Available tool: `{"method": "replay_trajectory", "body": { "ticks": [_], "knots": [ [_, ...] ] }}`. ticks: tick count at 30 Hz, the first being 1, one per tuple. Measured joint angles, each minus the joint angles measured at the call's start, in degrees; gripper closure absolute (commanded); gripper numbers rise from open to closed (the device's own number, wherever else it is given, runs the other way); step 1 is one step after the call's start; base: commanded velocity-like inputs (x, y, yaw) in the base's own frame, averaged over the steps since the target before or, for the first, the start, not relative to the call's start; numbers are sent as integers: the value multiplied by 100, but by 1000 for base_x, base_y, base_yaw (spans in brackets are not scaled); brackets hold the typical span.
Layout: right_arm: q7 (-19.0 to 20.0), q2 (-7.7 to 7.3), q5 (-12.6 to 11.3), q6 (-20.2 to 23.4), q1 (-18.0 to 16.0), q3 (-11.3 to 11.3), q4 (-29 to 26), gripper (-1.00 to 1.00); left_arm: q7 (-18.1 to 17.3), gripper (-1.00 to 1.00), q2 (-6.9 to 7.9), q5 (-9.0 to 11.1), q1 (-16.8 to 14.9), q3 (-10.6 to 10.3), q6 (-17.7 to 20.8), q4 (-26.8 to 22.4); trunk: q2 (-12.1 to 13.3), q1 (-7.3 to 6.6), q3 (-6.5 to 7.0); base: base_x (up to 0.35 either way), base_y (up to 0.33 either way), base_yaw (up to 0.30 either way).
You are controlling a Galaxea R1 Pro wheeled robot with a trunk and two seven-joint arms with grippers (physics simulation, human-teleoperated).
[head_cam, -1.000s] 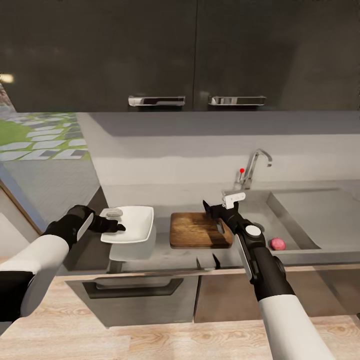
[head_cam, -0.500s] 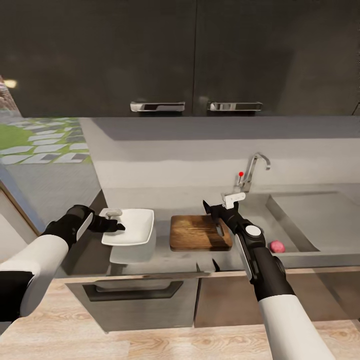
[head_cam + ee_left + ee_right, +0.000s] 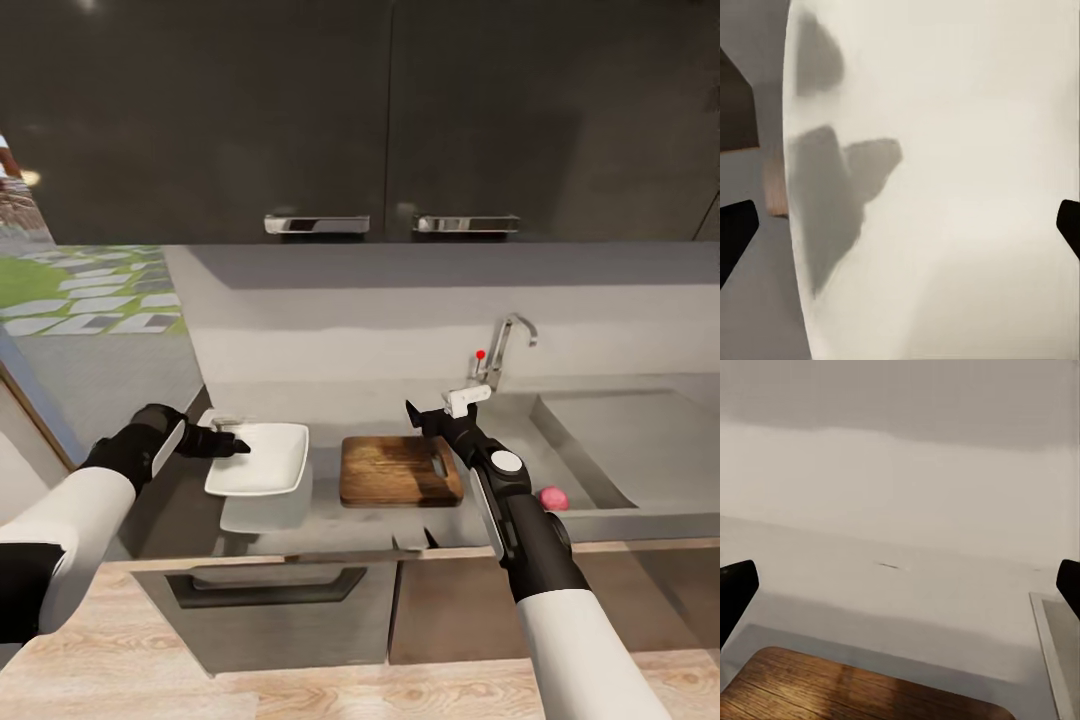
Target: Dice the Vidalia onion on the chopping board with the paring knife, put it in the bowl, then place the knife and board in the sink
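The white bowl (image 3: pixel 262 460) sits on the grey countertop (image 3: pixel 320 512), and my left gripper (image 3: pixel 232 437) hovers open over its left rim. In the left wrist view the bowl (image 3: pixel 960 150) spreads wide between the fingertips (image 3: pixel 735 232). The chopping board (image 3: pixel 395 470) lies right of the bowl. My right gripper (image 3: pixel 430 410) hangs open above the board's far right corner, and the board (image 3: pixel 862 690) shows below it in the right wrist view. A dark mark near the board's right end may be its slot or the paring knife; I cannot tell. The pinkish Vidalia onion (image 3: pixel 553 498) lies in the sink (image 3: pixel 520 440).
A curved chrome faucet (image 3: pixel 502 348) with a red dot stands behind the sink, with the flat drainboard (image 3: pixel 640 430) to its right. Dark wall cabinets (image 3: pixel 380 120) hang overhead. Below the counter is a drawer front (image 3: pixel 265 590). A window opens at the left.
The whole picture has shifted a little, so the camera moved. Both grippers keep their places over the bowl and the board, and both stay open.
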Motion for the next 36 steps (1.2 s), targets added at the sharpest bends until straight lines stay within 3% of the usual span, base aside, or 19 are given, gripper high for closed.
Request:
{"method": "replay_trajectory", "body": {
  "ticks": [12, 25, 30, 36],
  "knots": [
    [0, 0, 0, 0, 2, 0, 0, -100, -3, -100, 33, -1, -2, 5, -17, -295, 0, 0, 111, 0, 0, 0],
    [0, 0, 0, 0, 2, 0, 0, -100, -6, -100, 114, 5, 1, 33, -502, -302, 1, 0, 226, 0, 0, 0],
    [0, 0, 0, 0, 1, 0, 0, -100, -6, -100, 140, 5, 0, 166, -564, -301, 1, 0, 265, 0, 0, 0],
    [0, 0, 0, 0, 1, 0, 0, -100, -1, -100, 148, 8, 2, 378, -930, -291, 1, 0, 309, 0, 0, 0]
  ]
}}
